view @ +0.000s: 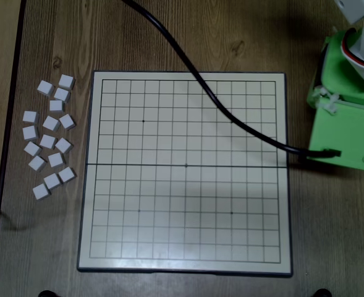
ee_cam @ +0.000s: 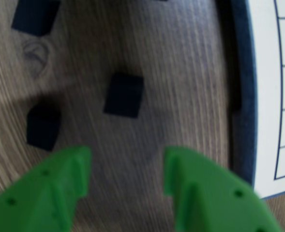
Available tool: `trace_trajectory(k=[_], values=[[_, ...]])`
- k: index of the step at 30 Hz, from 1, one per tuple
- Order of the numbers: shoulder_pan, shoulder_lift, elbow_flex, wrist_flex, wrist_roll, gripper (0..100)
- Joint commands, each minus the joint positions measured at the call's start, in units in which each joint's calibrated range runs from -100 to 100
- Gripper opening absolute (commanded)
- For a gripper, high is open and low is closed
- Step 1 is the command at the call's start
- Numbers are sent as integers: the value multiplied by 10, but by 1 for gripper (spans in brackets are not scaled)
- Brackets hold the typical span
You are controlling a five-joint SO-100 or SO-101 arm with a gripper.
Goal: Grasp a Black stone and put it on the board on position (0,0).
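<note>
The claw (ee_cam: 127,181) hangs spread wide in the wrist view, its two green plastic fingers (ee_cam: 50,193) pinching nothing and framing a bare strip of wood-grain worktop (ee_cam: 181,72); that open stance suits a descent onto a block, judged as the approach step, with the grasp not yet made. Just beyond the gap, toward 12 o'clock, sits the black stone (ee_cam: 124,94), a small matte cube with crisp edges, standing flat and apart from its neighbours, which probably makes it the easiest pick. A second black block (ee_cam: 43,125) lies at about 10 o'clock from the claw, and a third (ee_cam: 35,16) is cut by the frame at 11 o'clock. The board (ee_cam: 268,96) fills the 3 o'clock side of this view, smooth off-white with thin dark lines inside a dark raised frame. In the overhead view the board (view: 107,247) lies square at the centre, a fold line crossing its middle, no stone on it, so the placing is all still to do. A loose heap of white blocks (view: 49,141) sits at 9 o'clock off the board, and a black cable (view: 188,62) trails across the grid toward the green arm housing (view: 348,133) at 3 o'clock; the black stones do not show in that view
</note>
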Motion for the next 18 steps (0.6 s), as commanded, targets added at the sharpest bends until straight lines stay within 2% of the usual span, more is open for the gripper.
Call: trace_trajectory(k=[1,18], values=[[9,-10,-8,-5,2,12],[9,9,-8,-16,-4,12]])
